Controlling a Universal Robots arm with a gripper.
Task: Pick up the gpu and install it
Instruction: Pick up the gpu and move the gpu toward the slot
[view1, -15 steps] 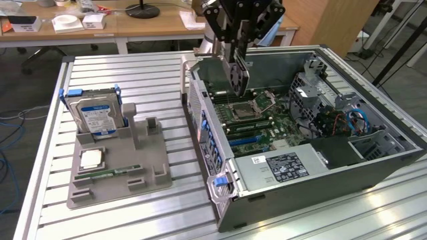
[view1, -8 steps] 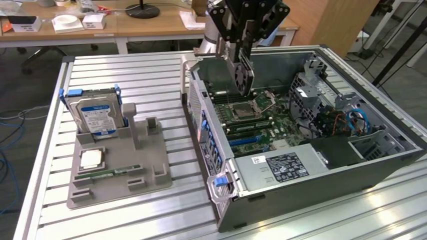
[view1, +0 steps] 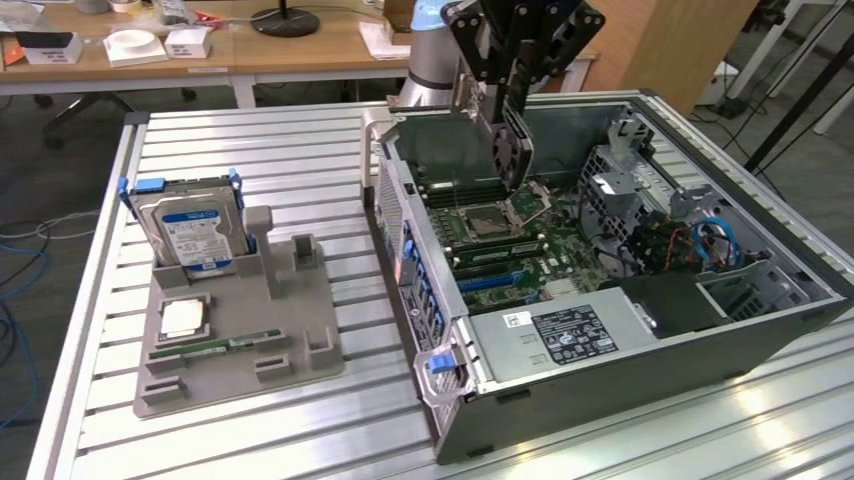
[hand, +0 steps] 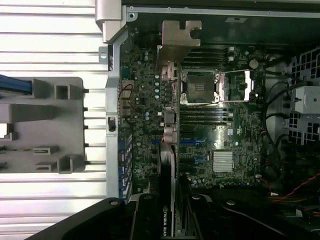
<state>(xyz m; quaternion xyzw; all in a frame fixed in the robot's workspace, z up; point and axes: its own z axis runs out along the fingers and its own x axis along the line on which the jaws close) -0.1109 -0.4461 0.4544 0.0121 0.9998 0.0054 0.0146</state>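
Note:
My gripper (view1: 513, 108) hangs over the open computer case (view1: 441, 300) and is shut on the gpu (view1: 514, 158). The card hangs on edge, its lower end still high above the motherboard (view1: 514, 245). In the wrist view the gpu (hand: 167, 150) appears edge-on between my fingers (hand: 145, 222). Its silver end bracket (hand: 177, 42) points at the case's rear wall. It is above the board, with the expansion slots (hand: 192, 150) beside it.
A grey parts holder (view1: 254, 350) on the slatted table at the exterior view's left carries a blue-labelled hard drive (view1: 194, 232), a CPU (view1: 182, 318) and a RAM stick (view1: 220, 345). Inside the case are the power supply (view1: 561, 330), the drive cage (view1: 761, 285) and cables (view1: 714, 240).

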